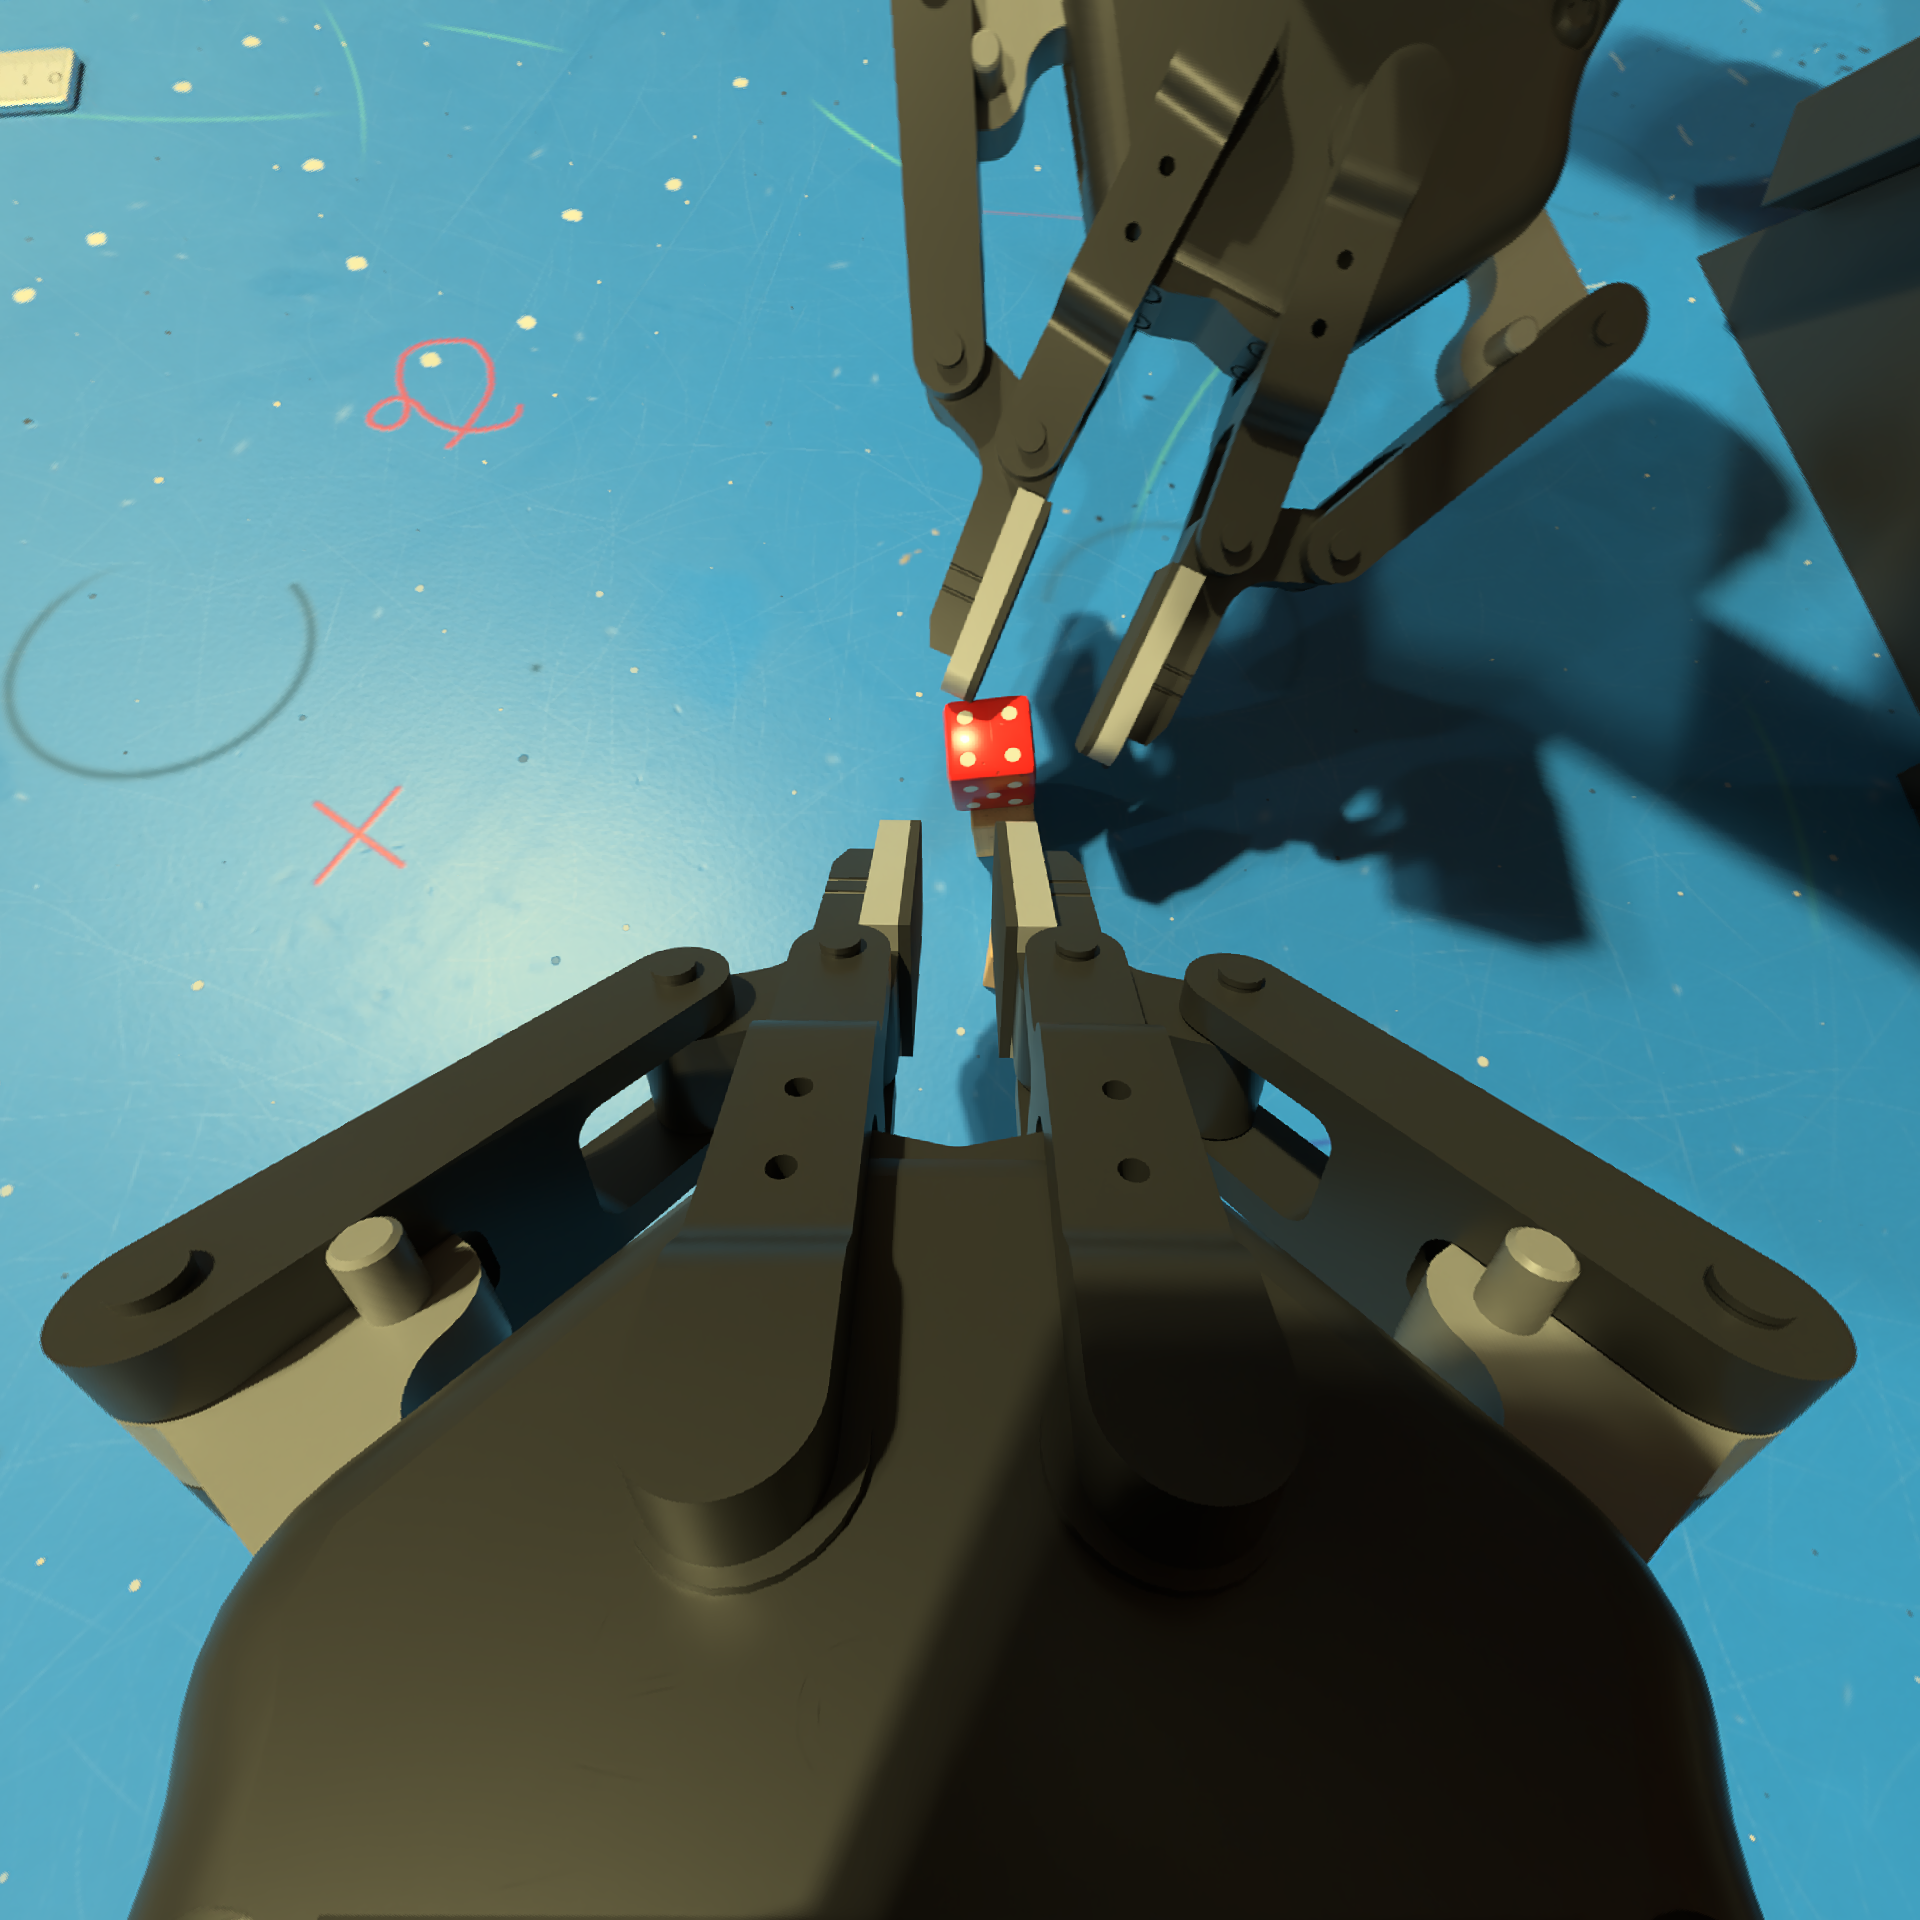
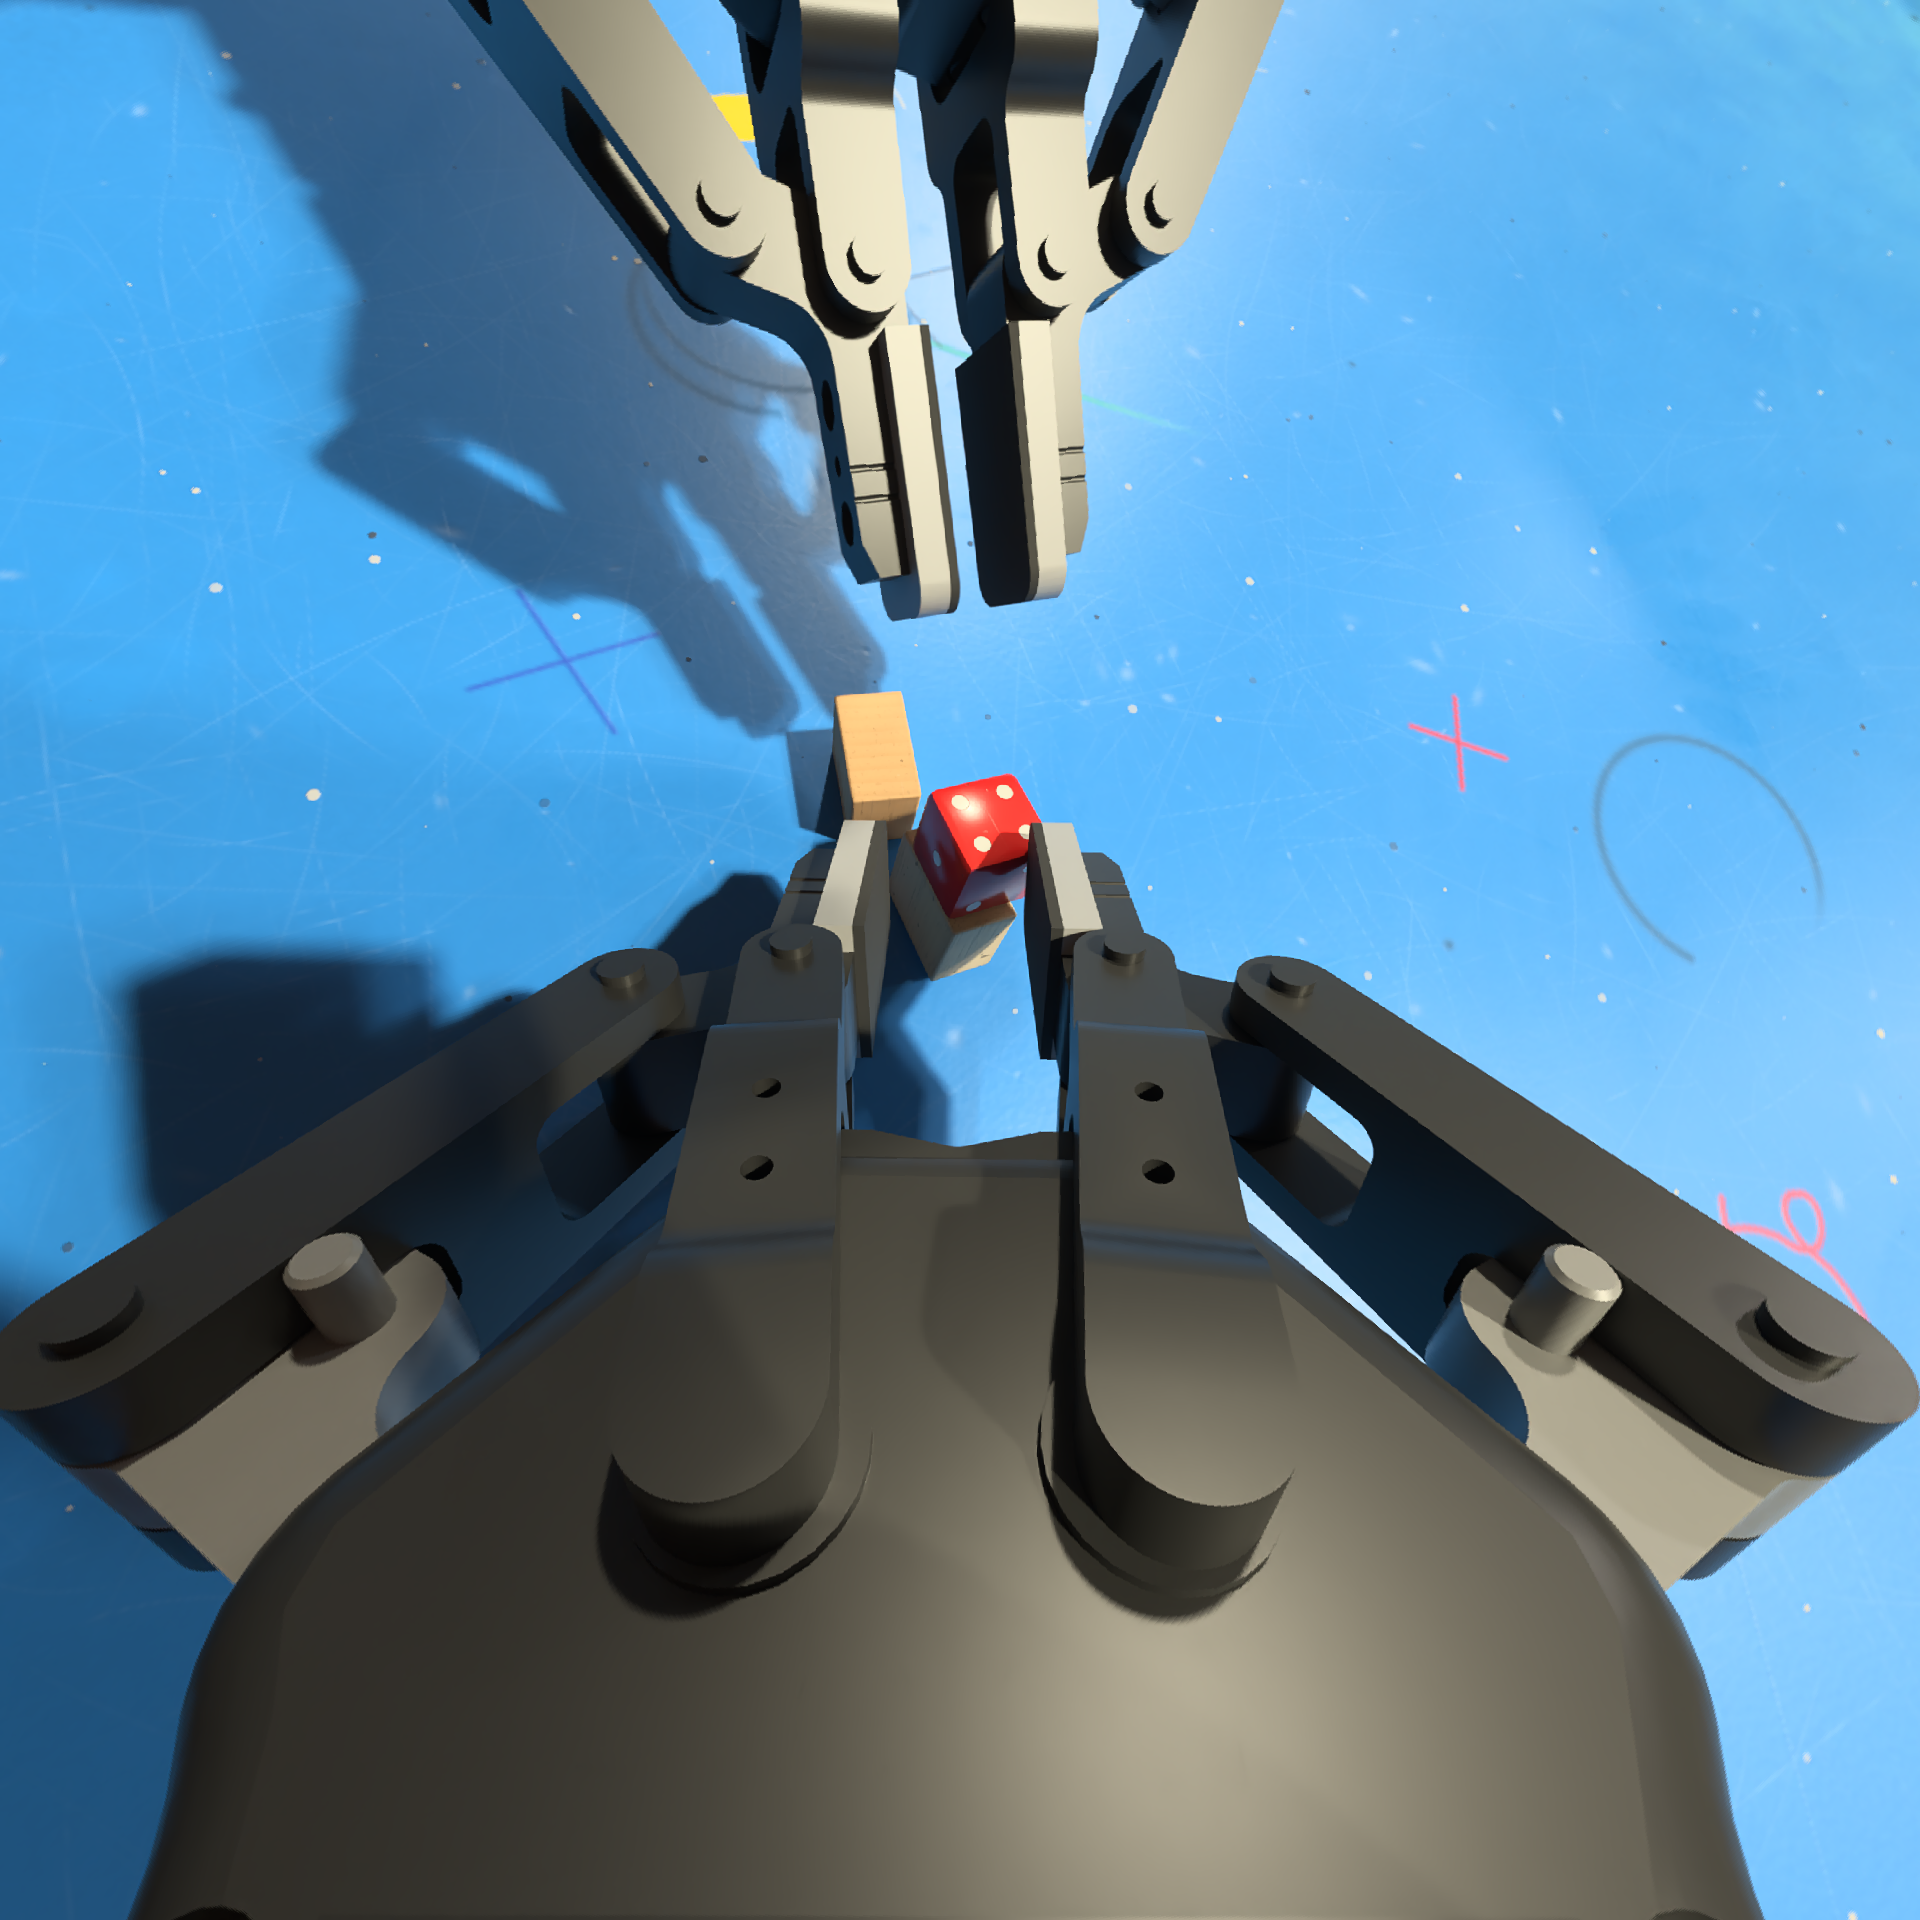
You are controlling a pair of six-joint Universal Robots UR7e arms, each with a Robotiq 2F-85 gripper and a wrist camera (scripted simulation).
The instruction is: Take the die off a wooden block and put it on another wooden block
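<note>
Blue scuffed tabletop (image 2: 312, 883) with chalk-like marks fills both views. In the right wrist view, from left to right: a bare wooden block (image 2: 876, 761) stands at left, then the red die (image 2: 977, 836) sits on a second wooden block (image 2: 954, 935) just beside it. The right gripper (image 2: 951, 883) brackets the die, fingers parted and not gripping. Farther off, the left gripper (image 2: 971, 592) hovers with only a narrow gap, empty.
</note>
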